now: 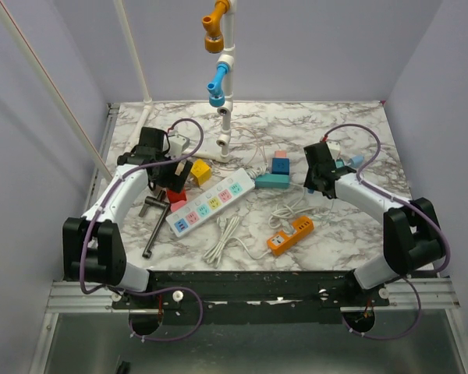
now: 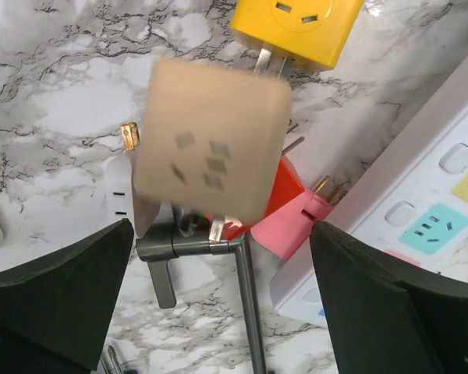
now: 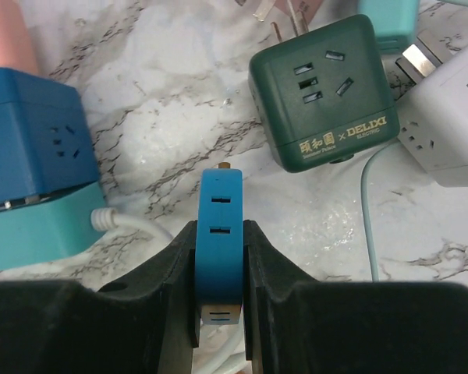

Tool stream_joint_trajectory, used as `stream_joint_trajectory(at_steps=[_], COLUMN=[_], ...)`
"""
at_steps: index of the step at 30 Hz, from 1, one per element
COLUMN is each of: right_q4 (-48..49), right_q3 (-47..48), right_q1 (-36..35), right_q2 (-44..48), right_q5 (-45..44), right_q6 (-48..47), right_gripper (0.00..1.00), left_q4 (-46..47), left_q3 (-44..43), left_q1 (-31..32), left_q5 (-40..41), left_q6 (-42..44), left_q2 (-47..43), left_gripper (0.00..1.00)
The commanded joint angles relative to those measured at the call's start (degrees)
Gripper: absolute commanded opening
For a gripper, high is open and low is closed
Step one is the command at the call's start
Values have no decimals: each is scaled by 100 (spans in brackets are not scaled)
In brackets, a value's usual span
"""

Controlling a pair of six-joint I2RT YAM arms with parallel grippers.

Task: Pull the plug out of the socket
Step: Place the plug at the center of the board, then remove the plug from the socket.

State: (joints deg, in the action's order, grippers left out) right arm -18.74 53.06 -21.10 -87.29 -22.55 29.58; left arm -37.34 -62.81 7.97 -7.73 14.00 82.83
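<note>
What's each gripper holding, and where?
Right gripper: slim blue adapter, pinched across its long sides. Left gripper: open, nothing held; blurred tan cube plug ungripped.

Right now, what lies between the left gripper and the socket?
Left wrist view: a blurred tan cube, then a red plug and pink plug beside the socket.

On the desk (image 1: 335,241): one long white power strip (image 1: 210,204), one short orange power strip (image 1: 290,235), one yellow cube adapter (image 1: 200,171), one dark green cube adapter (image 3: 320,93), one flat blue plug (image 3: 220,241), one grey metal handle (image 1: 154,222).
</note>
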Motion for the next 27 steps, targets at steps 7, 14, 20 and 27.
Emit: stream_joint_trajectory(at_steps=[7, 14, 20, 27], right_q4=[21, -656, -2130, -3436], right_q3=[64, 611, 1100, 445], right_q1=[177, 72, -812, -2033], right_q2=[-113, 1182, 2388, 3651], right_q5=[-641, -470, -837, -287], right_q6=[355, 114, 528, 2091], right_gripper=[89, 98, 98, 97], left_q4=[-1674, -1978, -1793, -1815], left_q3=[-956, -1127, -816, -425], left_q1=[-23, 13, 461, 1958], left_q5=[-1464, -2554, -2776, -2655], left_q6=[1171, 2013, 2384, 3328], left_q2=[-1361, -2343, -3093, -3684], left_gripper=[98, 98, 98, 98])
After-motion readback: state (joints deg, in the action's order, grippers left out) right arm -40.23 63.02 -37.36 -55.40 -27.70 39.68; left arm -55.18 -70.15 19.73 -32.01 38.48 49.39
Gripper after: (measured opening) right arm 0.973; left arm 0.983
